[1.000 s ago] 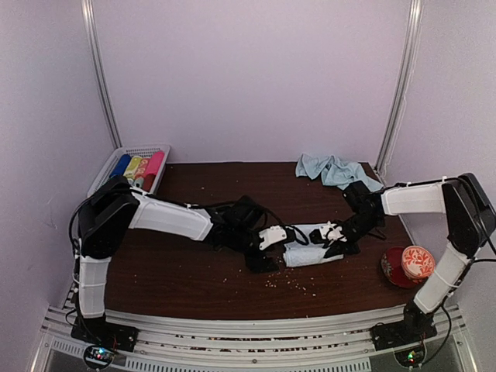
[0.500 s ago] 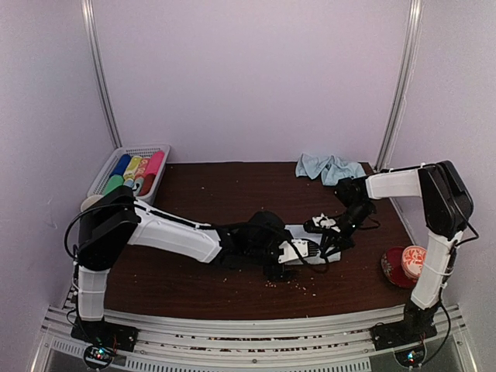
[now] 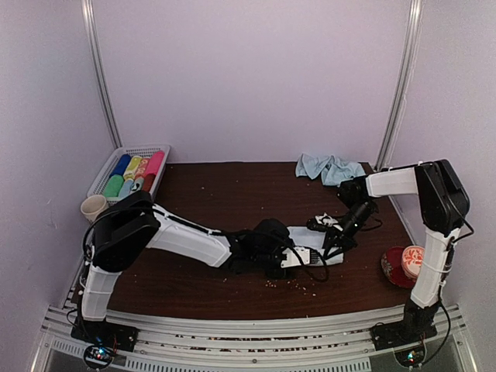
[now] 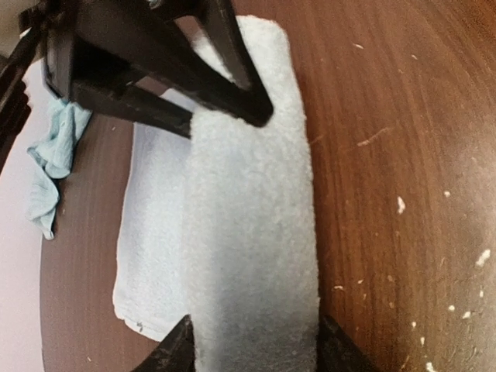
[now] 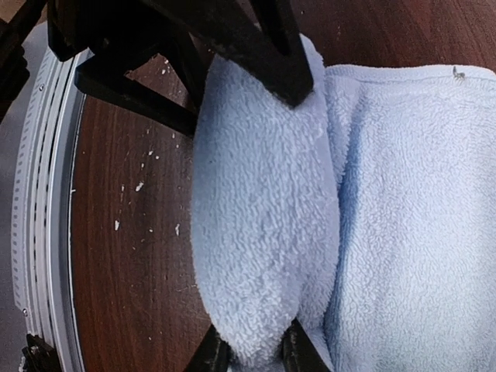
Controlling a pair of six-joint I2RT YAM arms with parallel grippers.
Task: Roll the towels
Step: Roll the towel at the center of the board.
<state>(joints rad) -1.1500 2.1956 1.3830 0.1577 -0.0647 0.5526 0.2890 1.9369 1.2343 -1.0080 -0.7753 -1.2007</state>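
Edges and room, all taken from the towel point(image 4: 248, 232). Bare tabletop point(image 3: 194, 194) runs wide to its left and on its far side. The right edge lies well apart from it, and the near edge is the closest one. Crumbs point(image 3: 298, 285) are scattered on the wood on its near side.

The towel is part rolled. The rolled part lies along the near side of the flat part point(image 4: 151, 232), and the two touch.

My left claw point(image 4: 256, 353) straddles the roll at its left end, one finger point(image 4: 174, 353) against each flank, so the roll fills the gap. It is closed on the roll at full roll width.

My right claw point(image 5: 252, 353) is at the roll's right end, fingers point(image 5: 209, 356) nearly together, pinching the tapered tip of the roll. The two claws face each other along the roll, close but apart.

Count:
- Towels: two. The second towel point(image 3: 329, 168) lies crumpled, far and slightly right of the first, well apart.
- Basket point(image 3: 143, 148): one, far left. Coloured rolls inside, about six, too small to count surely.
- Cup point(image 3: 93, 207): one, far to the left.
- Red dish point(image 3: 391, 271): one, to the right and nearer.
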